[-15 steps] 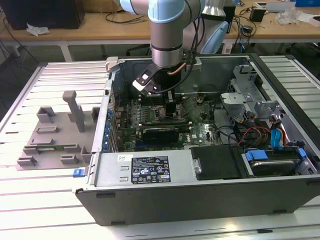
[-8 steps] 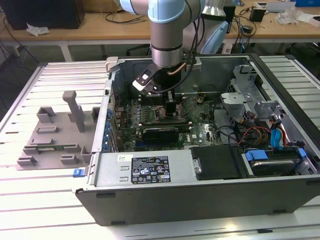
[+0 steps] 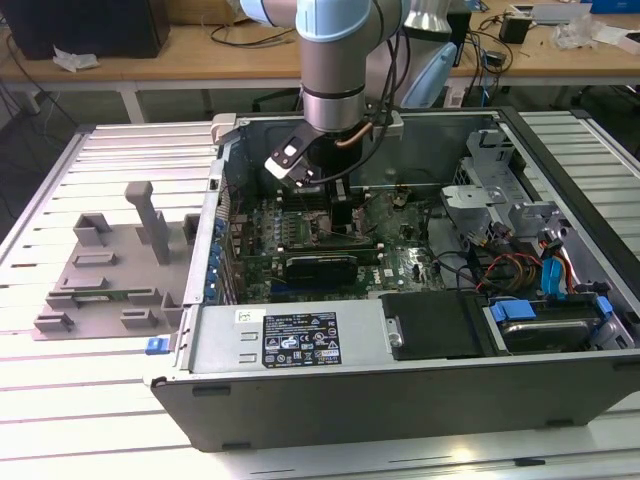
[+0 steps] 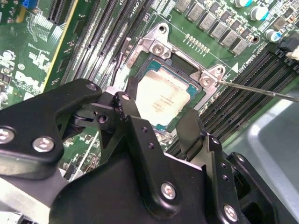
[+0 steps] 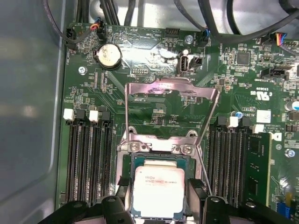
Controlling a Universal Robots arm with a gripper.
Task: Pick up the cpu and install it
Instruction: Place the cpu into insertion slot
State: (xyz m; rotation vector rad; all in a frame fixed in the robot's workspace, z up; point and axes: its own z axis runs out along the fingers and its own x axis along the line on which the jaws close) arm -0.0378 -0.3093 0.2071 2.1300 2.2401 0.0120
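The cpu (image 5: 159, 189), a small square chip with a silvery top plate and a thin green rim, sits low inside the dark socket frame (image 5: 154, 145) on the green motherboard. My gripper (image 5: 159, 198) straddles it with one black finger against each of two opposite edges, so it is shut on the chip. The second wrist view shows the same hold: the cpu (image 4: 163, 98) lies between the fingers (image 4: 127, 105) of the gripper (image 4: 159, 114). The socket's metal load plate (image 5: 172, 93) is flipped open behind it. In the exterior view the gripper (image 3: 325, 195) reaches down into the open computer case (image 3: 300, 400).
Rows of memory slots (image 5: 88, 158) flank the socket on both sides. The thin retention lever (image 4: 261, 91) sticks out beside it. A grey plastic tray (image 3: 100, 270) with blocks lies at the exterior view's left, outside the case. Cables and drive bays (image 3: 540, 270) crowd the case's right end.
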